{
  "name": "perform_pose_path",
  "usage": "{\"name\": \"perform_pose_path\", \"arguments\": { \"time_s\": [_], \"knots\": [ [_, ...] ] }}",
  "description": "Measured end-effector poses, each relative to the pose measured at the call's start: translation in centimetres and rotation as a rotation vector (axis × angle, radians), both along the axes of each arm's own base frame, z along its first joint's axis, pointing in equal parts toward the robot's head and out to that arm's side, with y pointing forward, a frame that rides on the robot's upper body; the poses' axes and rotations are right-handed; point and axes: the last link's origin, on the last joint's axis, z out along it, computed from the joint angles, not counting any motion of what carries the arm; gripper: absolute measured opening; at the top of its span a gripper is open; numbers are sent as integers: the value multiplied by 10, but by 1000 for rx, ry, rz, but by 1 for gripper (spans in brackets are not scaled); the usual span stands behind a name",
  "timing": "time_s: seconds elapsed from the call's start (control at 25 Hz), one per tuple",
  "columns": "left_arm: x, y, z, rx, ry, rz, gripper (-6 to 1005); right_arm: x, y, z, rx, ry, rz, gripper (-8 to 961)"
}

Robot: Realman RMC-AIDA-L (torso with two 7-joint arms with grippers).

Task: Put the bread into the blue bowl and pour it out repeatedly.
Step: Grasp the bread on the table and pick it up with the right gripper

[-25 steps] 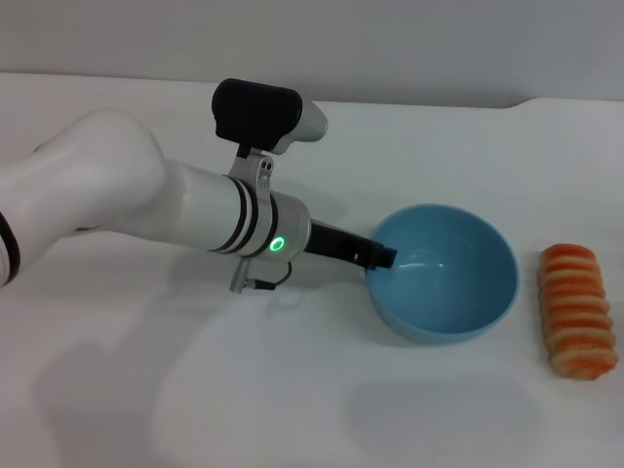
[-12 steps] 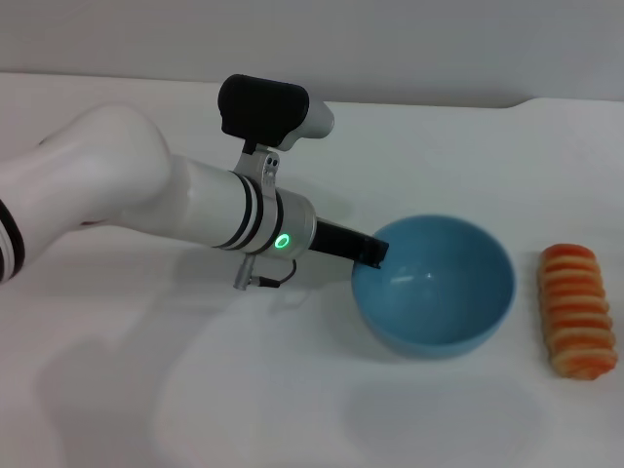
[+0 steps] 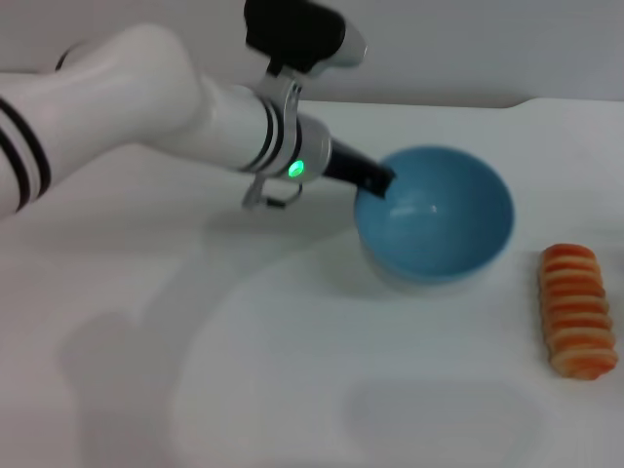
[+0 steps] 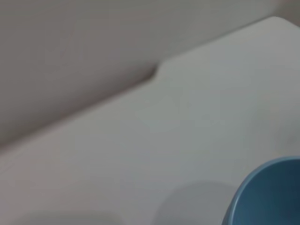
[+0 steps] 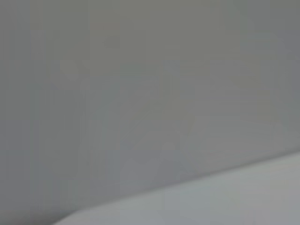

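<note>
The blue bowl (image 3: 436,214) is held off the table near the middle right of the head view, tilted a little toward me, and it looks empty. My left gripper (image 3: 375,181) is shut on the bowl's left rim. A slice of the bowl's rim also shows in the left wrist view (image 4: 267,197). The bread (image 3: 578,309), striped orange and cream, lies on the table to the right of the bowl, apart from it. My right gripper is out of view.
The white table (image 3: 292,390) spreads across the front and left. Its far edge meets a grey wall (image 3: 468,49) behind the bowl. The right wrist view shows only wall and a strip of table.
My left arm has lifted the bowl up and away from me, off the table. The bread has stayed where it was.
</note>
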Motion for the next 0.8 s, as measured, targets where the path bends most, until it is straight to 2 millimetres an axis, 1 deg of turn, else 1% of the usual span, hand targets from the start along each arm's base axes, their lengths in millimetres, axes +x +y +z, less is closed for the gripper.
{"name": "perform_pose_path", "arguments": {
  "time_s": [0.04,0.12,0.16,0.2,0.28,0.36,0.4,0.44,0.56,0.64,0.72,0.8],
  "knots": [
    [5,10,6,34,40,-44,-1,-1,6,-5,-65,19,-4,660],
    [12,21,13,73,71,-83,-1,-4,15,-10,-155,33,-3,660],
    [12,21,13,73,71,-83,-1,-6,18,-11,-190,42,4,660],
    [14,25,15,90,83,-98,-1,-8,21,-11,-217,57,15,660],
    [15,29,19,116,106,-114,-1,-13,25,-6,-243,106,49,660],
    [15,33,22,140,138,-122,0,-20,28,4,-274,173,94,660],
    [13,36,23,154,160,-111,0,-28,32,17,-318,222,129,660],
    [13,36,23,154,160,-111,0,-28,32,17,-318,222,129,660],
    [10,38,25,167,182,-95,0,-40,38,41,-399,248,150,660],
    [9,39,26,172,185,-88,0,-45,38,51,-475,277,113,660],
    [9,39,26,174,185,-84,0,-50,40,64,-573,279,37,660],
    [9,40,27,179,187,-82,0,-52,39,69,-665,262,-45,660]
  ]
}}
